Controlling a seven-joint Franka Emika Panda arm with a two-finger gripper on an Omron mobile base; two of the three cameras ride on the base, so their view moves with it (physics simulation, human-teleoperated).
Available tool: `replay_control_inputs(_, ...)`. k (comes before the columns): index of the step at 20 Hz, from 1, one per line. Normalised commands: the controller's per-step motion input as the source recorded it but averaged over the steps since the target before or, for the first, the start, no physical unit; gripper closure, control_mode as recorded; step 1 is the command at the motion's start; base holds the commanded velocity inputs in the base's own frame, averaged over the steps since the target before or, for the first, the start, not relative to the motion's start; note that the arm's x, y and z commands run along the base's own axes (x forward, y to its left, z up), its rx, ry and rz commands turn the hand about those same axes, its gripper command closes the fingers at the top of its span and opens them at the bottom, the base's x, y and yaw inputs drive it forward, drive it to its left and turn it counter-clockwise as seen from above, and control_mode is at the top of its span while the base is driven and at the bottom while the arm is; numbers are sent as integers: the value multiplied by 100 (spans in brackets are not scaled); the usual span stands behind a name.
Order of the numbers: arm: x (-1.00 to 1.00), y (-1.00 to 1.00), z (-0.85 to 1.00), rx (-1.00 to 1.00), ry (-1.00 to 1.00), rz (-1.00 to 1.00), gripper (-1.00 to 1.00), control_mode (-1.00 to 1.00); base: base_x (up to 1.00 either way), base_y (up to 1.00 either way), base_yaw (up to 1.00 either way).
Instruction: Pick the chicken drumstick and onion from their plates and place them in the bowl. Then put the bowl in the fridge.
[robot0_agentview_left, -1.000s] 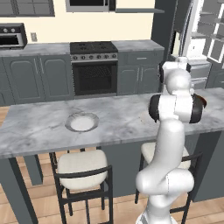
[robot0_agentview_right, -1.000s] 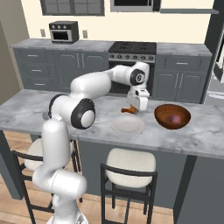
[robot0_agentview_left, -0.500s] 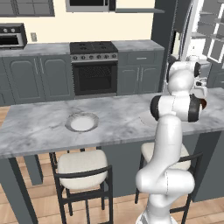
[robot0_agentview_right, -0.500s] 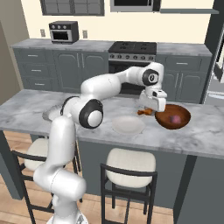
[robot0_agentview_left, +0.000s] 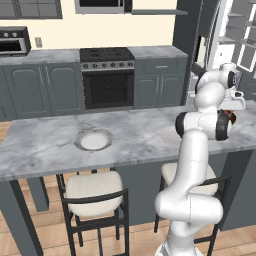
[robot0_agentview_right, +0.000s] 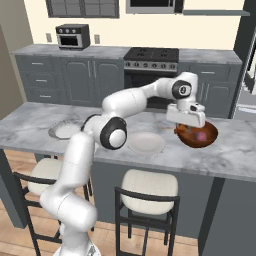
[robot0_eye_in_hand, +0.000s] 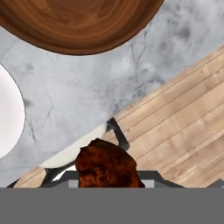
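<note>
Drumstick in the jaws, right at the glossy reddish-brown bowl (robot0_agentview_right: 196, 136)

Left base view: grey-rimmed white plate (robot0_agentview_left: 93, 139) sits left on the grey marble table (robot0_agentview_left: 45, 145), arm far right. Right base view: the gripper (robot0_agentview_right: 186, 123) hangs over the bowl's left rim; a reddish-purple onion (robot0_agentview_right: 201, 135) lies inside, a pale plate (robot0_agentview_right: 145, 142) just left. Hand view: jaws narrowly parted, clamped on the orange-brown chicken drumstick (robot0_eye_in_hand: 107, 166); the bowl lies ahead.

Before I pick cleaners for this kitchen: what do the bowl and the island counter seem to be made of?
The bowl looks like polished wood, reddish-brown with ringed grain and some gloss, though glazed ceramic is possible. The counter looks like grey-veined marble or a similar stone with a smooth finish.
</note>
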Motion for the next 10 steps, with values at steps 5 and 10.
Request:
replay_control_inputs(5, 13, -30, -7, 16, -11, 11, 100, -100, 0, 0, 0)
replay_control_inputs(10, 1, -17, -22, 6, -30, 9, 100, -100, 0, 0, 0)
